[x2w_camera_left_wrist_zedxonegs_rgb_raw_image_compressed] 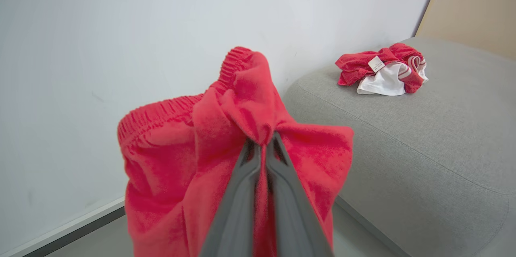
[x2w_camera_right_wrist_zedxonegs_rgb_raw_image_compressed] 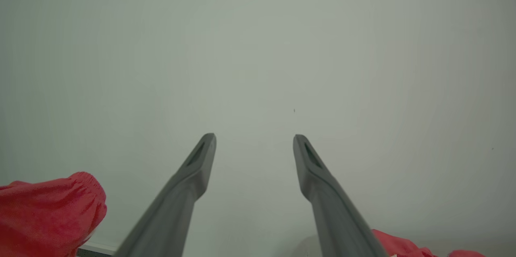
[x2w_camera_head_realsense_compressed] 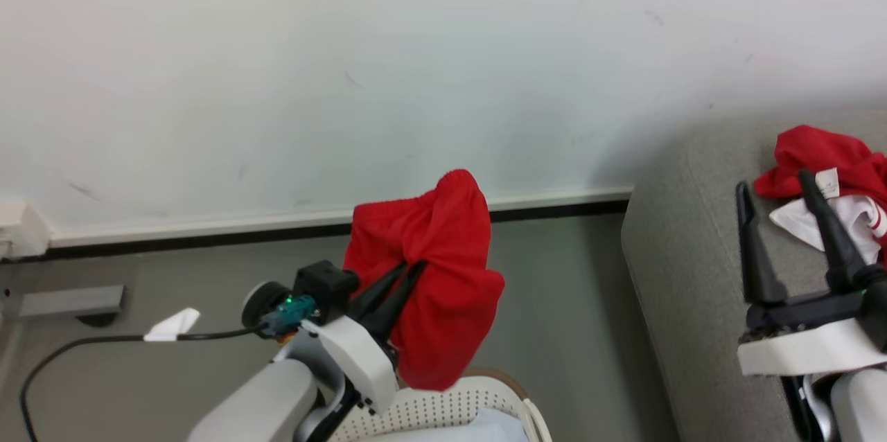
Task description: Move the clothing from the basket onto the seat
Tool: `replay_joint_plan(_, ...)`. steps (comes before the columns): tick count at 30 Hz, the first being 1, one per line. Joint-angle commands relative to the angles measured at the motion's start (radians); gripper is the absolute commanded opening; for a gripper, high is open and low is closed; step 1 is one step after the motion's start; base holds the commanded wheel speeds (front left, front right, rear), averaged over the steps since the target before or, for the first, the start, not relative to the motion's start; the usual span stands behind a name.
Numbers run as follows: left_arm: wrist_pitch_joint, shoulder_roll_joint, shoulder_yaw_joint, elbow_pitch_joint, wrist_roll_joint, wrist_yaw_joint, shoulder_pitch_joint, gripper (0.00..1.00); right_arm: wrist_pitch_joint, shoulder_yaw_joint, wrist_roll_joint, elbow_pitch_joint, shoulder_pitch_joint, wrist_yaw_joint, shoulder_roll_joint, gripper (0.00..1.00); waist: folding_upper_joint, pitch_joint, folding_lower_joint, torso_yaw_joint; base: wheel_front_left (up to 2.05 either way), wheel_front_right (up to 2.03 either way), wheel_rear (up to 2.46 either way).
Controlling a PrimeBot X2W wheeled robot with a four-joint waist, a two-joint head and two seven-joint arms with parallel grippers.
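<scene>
The bright red soft fabric garment (x2w_camera_head_realsense_compressed: 436, 276) hangs bunched from your left tool (x2w_camera_head_realsense_compressed: 414, 266), whose dark fingers are pinched tight on a fold just below its gathered waistband. It is above the oval white perforated plastic basket (x2w_camera_head_realsense_compressed: 443, 406) and well apart from the large light grey fabric sofa seat (x2w_camera_head_realsense_compressed: 679, 269). Swing it across to your right, high enough that the drooping hem clears the sofa's rounded edge, and do not loosen the pinch until your right tool grips the cloth. Lay it beside the crumpled red and white garment (x2w_camera_head_realsense_compressed: 824, 154) already lying there. Your right tool (x2w_camera_head_realsense_compressed: 773, 182) hovers to the left of that pile, spread wide and holding nothing, so bring it in first to take hold of the hanging garment.
</scene>
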Motion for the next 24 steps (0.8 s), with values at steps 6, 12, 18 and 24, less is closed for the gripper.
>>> replay_joint_plan(6,0.0,0.044,0.06,-0.112,0.003,0.035,0.015,0.0,-0.003,0.077,0.034,0.033,0.062,-0.003,-0.002,1.0,0.0,-0.051,0.0003,0.011,0.0,0.0,0.0)
replay_joint_plan(12,0.018,0.07,0.076,-0.205,-0.005,0.054,0.008,0.0,-0.003,0.116,0.048,0.044,0.098,-0.003,0.017,1.0,0.0,-0.06,0.0003,0.014,0.0,0.0,0.0)
replay_joint_plan(18,0.034,0.083,0.076,-0.249,-0.012,0.069,0.024,0.0,-0.003,0.132,0.052,0.049,0.095,-0.003,0.021,1.0,0.0,-0.06,0.0003,0.009,0.0,0.0,0.0)
replay_joint_plan(24,0.04,0.086,0.074,-0.271,-0.021,0.074,0.025,0.0,-0.003,0.214,0.078,0.05,0.08,-0.003,-0.008,1.0,0.0,-0.06,0.0003,0.012,0.0,0.0,0.0)
